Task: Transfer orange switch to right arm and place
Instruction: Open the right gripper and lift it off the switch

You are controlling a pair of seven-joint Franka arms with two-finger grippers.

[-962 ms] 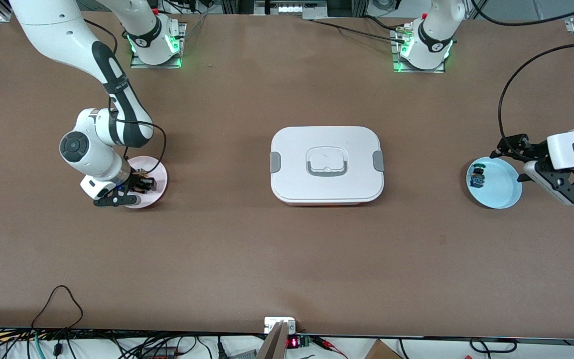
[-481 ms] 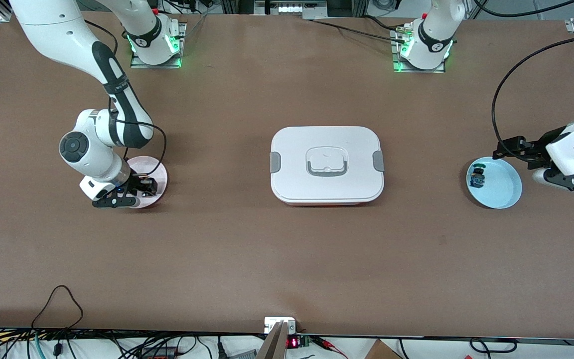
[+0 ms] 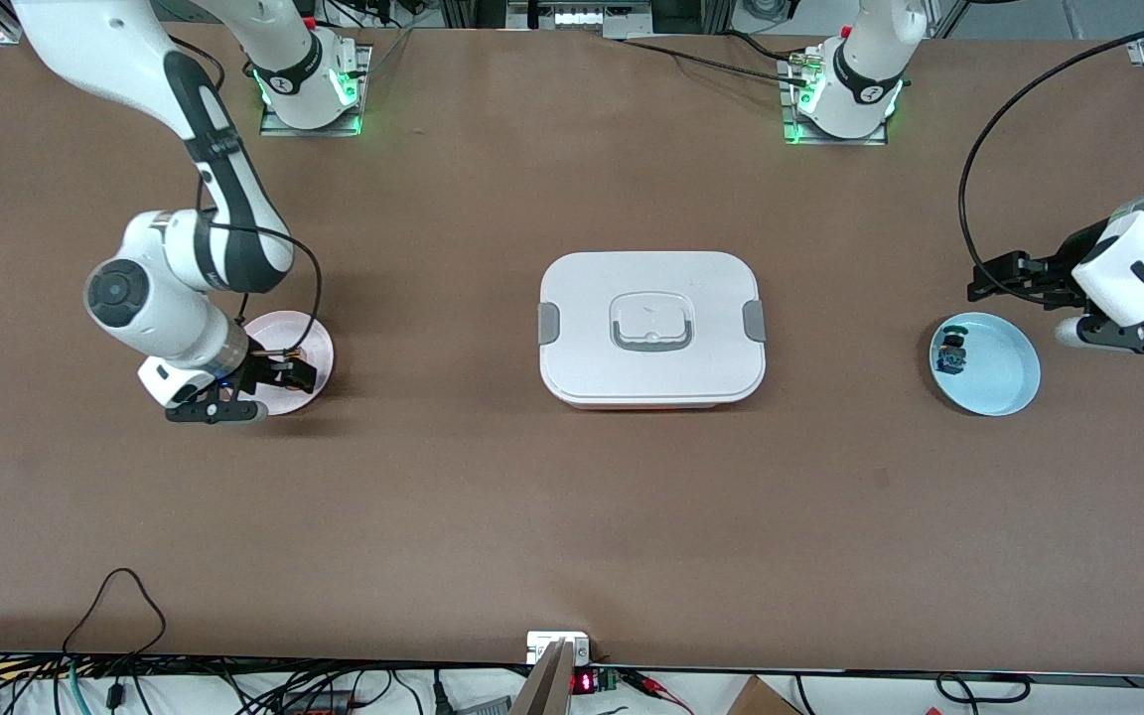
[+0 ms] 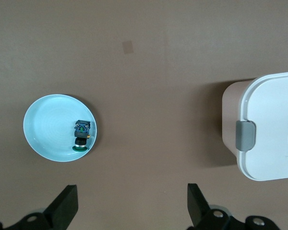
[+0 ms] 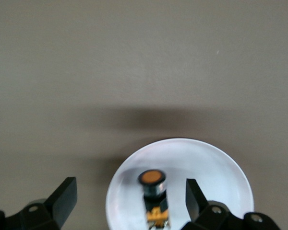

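Orange switch lies on the pink plate at the right arm's end of the surface, and that is where the task wants it, so I think the job is nearly done. The right tool hangs low over this plate with its two fingers spread wide, and it is not pinching anything. In the right wrist view the switch sits in the gap between the two fingers and seems to touch neither of them. Its long way runs along that gap, not across it, and the orange cap is the end that points away from the wrist. So the switch is right under the tool, and I think the tool can go straight up without knocking it, as long as it does not slide sideways. The right arm is much the nearer arm to the switch. Nothing else is on the pink plate. A big white box with its lid shut sits in the middle of the surface, well apart from the pink plate. At the left arm's end is a blue plate with a small blue and green part on it. The left tool is still rising and turning, high over the bare surface by the blue plate, spread wide and holding nothing.
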